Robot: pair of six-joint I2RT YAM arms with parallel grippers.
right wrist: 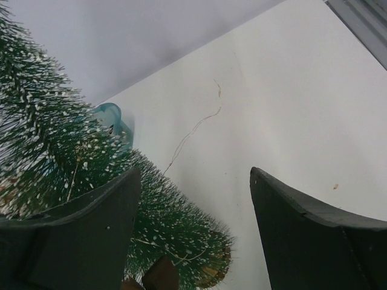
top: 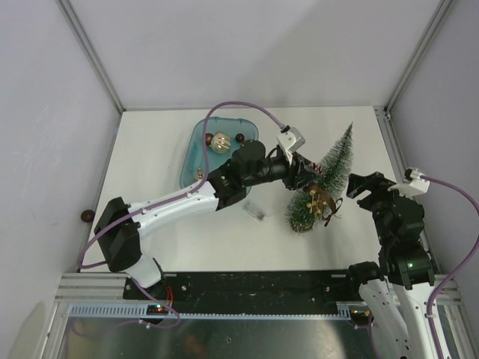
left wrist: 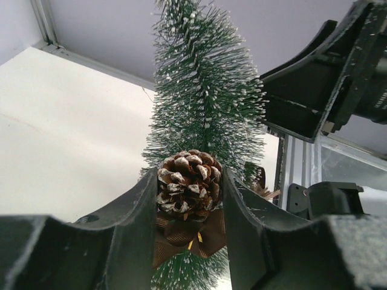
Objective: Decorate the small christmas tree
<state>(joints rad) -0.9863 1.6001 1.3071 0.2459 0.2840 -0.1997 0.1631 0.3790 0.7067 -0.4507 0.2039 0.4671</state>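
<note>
— So, where is the small christmas tree (top: 330,173)?
— On the right half of the bench (top: 150,149), with its tip toward the far right corner and its base toward the near side. I cannot tell for sure whether it stands or lies. Gold ornaments (top: 319,202) with a brown ribbon sit low on it.
— And the left fingers (left wrist: 130,232)?
— Closed on a frosted pinecone (left wrist: 189,183) with a brown bow (left wrist: 184,235) under it, held right in front of the bristles.
— The right fingers (right wrist: 91,235)?
— Spread wide with nothing between them, just beside the tree on its right.
— Anything else?
— A teal tray (top: 191,161) lies left of the tree, with a pale gold ball (top: 219,142) and dark red balls (top: 239,137) inside.
</note>
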